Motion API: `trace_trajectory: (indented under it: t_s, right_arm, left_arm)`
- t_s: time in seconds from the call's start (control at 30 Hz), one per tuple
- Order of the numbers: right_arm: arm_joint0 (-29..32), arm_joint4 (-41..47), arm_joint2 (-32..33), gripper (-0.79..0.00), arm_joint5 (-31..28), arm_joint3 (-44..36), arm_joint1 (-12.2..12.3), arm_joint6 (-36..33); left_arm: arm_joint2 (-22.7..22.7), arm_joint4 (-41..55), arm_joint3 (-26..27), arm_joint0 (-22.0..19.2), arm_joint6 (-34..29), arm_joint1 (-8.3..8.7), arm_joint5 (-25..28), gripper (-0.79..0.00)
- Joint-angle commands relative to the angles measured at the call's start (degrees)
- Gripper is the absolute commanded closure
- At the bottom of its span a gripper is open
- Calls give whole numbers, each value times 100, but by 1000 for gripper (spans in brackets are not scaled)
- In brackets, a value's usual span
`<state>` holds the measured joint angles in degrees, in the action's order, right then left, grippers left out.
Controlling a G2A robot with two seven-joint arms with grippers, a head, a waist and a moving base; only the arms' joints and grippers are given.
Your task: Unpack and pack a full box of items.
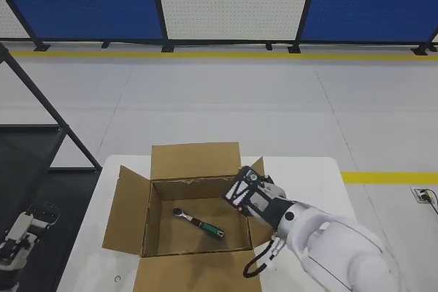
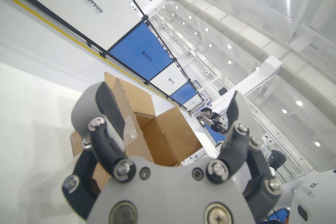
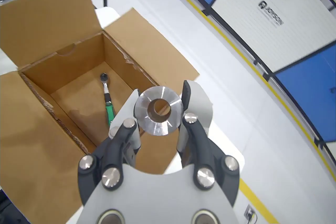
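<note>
Seen from above, my right hand (image 3: pixel 160 93) is clamping a steel ring (image 3: pixel 155 126) between its fingers and hovering over the 3 o'clock wall of the box (image 1: pixel 196 162). The open floor is lying toward 9 o'clock from it, with the ratchet wrench (image 1: pixel 199 222) lying at about 8 o'clock, its long axis running 10 to 4. My left hand (image 2: pixel 169 93) is hanging wide open and empty, well beyond the box's 9 o'clock flap, so I am judging the right arm nearer.
</note>
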<state>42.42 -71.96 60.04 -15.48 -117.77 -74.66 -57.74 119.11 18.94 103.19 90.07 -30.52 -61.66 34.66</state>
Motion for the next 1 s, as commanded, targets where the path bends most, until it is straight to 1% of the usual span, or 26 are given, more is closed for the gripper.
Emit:
trace_trajectory:
  t_s: [0.0,0.17,0.27,0.4,0.57,0.63,0.7,0.73,0.97]
  right_arm:
    - [-566,257,-428,0,158,606,-116,55]
    - [-1678,1014,-1399,0,317,2273,-483,421]
    - [-2130,1500,-1884,0,320,3305,-725,641]
    - [-2354,2042,-2345,0,196,4420,-990,876]
    - [-2476,2318,-2744,0,285,5538,-1267,834]
    - [-2491,2415,-2825,0,306,5847,-1357,894]
    - [-2555,2344,-2932,0,612,6112,-1452,712]
    - [-2567,2409,-2950,0,625,6138,-1487,687]
    - [-2567,2409,-2950,0,625,6138,-1487,687]
  left_arm:
    - [0,0,0,0,0,0,0,-785]
    - [0,0,0,0,0,0,0,-785]
    - [0,0,0,0,0,0,0,-785]
    - [0,0,0,0,0,0,0,-785]
    - [0,0,0,0,0,0,0,-785]
    - [0,0,0,0,0,0,0,-785]
    - [0,0,0,0,0,0,0,-785]
    - [0,0,0,0,0,0,0,-785]
    - [0,0,0,0,0,0,0,-785]
